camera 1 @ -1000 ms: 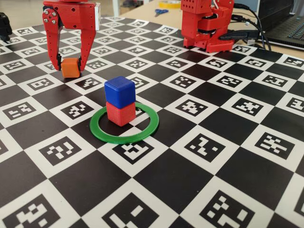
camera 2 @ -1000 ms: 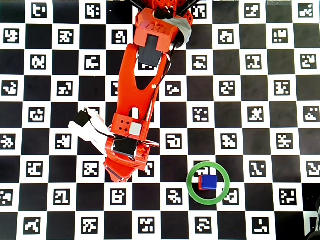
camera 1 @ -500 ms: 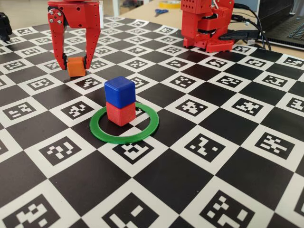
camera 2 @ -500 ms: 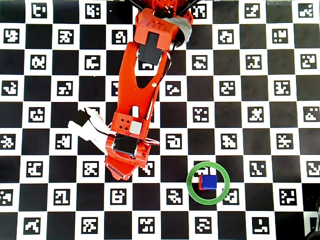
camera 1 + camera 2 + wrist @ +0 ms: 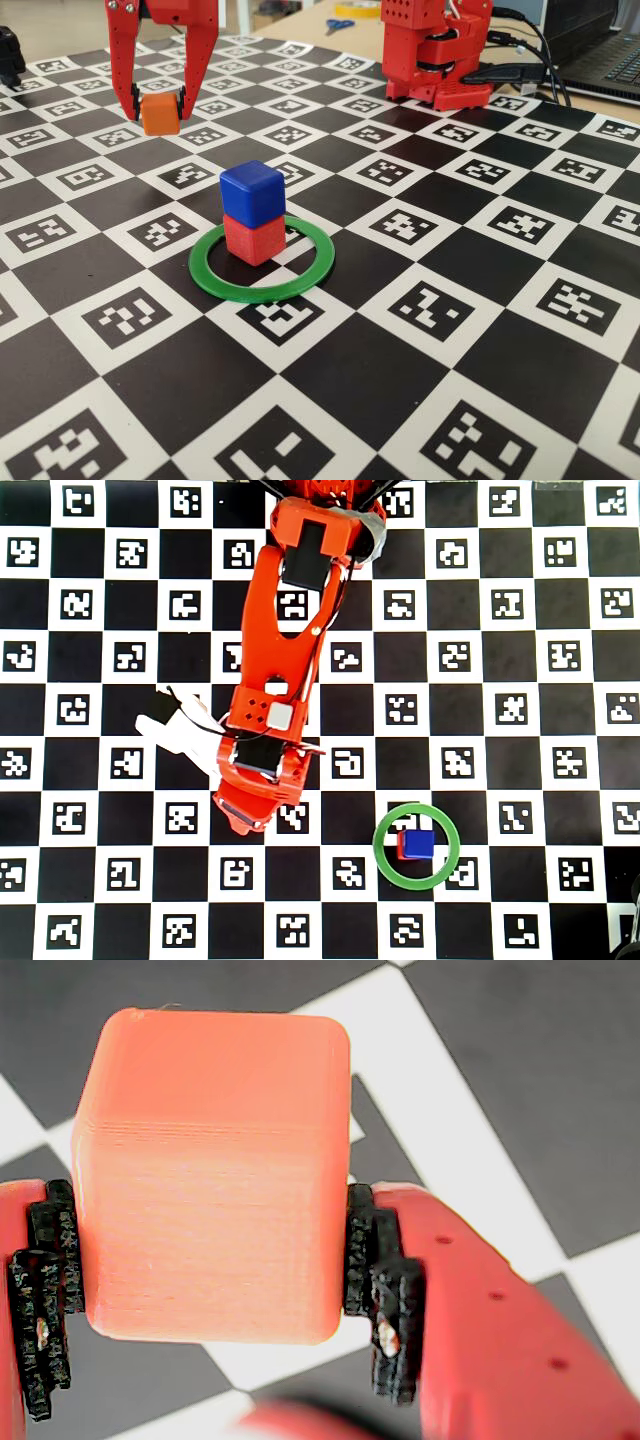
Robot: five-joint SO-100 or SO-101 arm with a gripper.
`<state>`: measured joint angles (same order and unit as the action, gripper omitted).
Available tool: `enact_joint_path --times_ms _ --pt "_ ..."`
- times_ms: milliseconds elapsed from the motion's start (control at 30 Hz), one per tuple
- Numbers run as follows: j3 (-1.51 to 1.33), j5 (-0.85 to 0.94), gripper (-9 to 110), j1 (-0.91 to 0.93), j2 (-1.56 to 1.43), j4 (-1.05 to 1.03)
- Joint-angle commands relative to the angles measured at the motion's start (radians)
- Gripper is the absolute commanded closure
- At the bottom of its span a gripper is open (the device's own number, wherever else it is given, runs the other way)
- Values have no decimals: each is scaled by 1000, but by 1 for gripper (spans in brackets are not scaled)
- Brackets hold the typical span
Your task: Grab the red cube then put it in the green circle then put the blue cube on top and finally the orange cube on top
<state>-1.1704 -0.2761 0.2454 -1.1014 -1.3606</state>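
Orange plastic fills most of the wrist view: the orange cube [image 5: 215, 1175] sits between the two red fingers, and the black ribbed pads [image 5: 375, 1280] press on its left and right sides. The gripper [image 5: 160, 108] is clamped on this cube. In the fixed view the cube hangs a little above the checkered board [image 5: 480, 330], at the upper left of the picture, with the two long fingers pointing down on both sides of it. In the overhead view the red arm [image 5: 285, 650] reaches from the top edge down toward the lower left, and it hides the orange cube from this camera.

The green circle [image 5: 318, 262] lies flat on the board, nearer to the camera in the fixed view and well apart from the gripper. Inside it stands the red cube [image 5: 256, 240], and the blue cube [image 5: 252, 192] rests on top of it, turned slightly against the lower one. From above, the blue cube [image 5: 418, 844] covers most of the red one [image 5: 401, 846], and both are inside the ring [image 5: 385, 865], not touching its rim.

The base of the arm [image 5: 435, 55] stands at the far edge of the board.
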Motion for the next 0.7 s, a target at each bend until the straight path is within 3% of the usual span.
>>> enact_joint_path --times_ms 0,367,667 --pt "69 31 92 -34 -146 -52" --pt "399 69 93 -195 -84 -284" --pt "515 48 92 -328 -31 -324"
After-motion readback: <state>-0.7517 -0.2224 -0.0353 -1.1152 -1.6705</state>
